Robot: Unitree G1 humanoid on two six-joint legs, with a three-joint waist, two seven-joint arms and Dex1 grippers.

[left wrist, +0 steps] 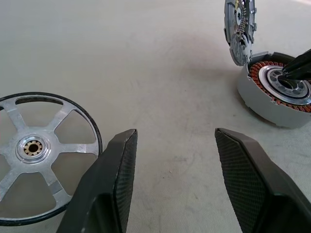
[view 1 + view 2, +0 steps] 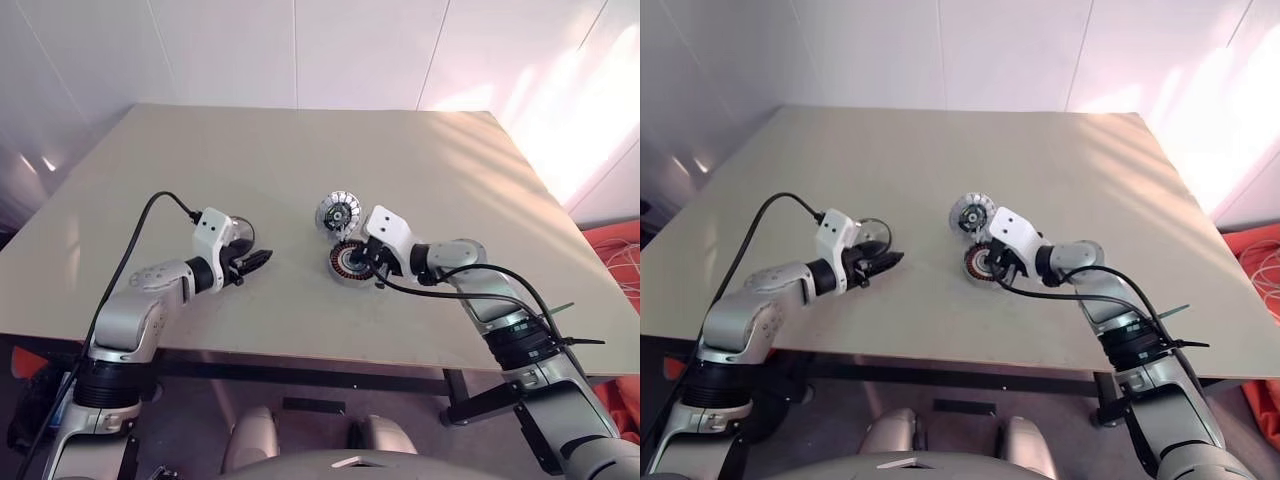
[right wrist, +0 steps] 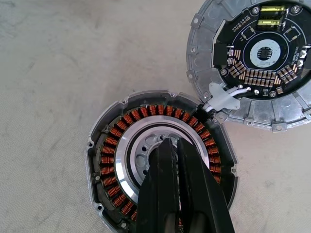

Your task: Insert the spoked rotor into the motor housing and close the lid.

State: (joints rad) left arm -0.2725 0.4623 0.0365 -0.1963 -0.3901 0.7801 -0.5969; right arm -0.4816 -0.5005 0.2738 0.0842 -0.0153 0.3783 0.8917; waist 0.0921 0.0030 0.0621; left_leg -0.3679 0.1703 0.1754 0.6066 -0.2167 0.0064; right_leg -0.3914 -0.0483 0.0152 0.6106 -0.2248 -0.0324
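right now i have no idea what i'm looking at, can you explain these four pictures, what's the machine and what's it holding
This is a two-armed humanoid robot standing at a table. The two wide pictures come from cameras in its head, looking down over both arms. The two close-ups come from a camera on each wrist, looking along that arm's two black fingers.

Three motor parts are on the table. The spoked rotor, a flat silver wheel with six spokes, lies beside the left fingers, which are open and hold nothing. The motor housing, ringed with copper windings, lies flat. The right fingers are shut together, pointing into its pale centre. The lid stands on edge against the housing's far rim.
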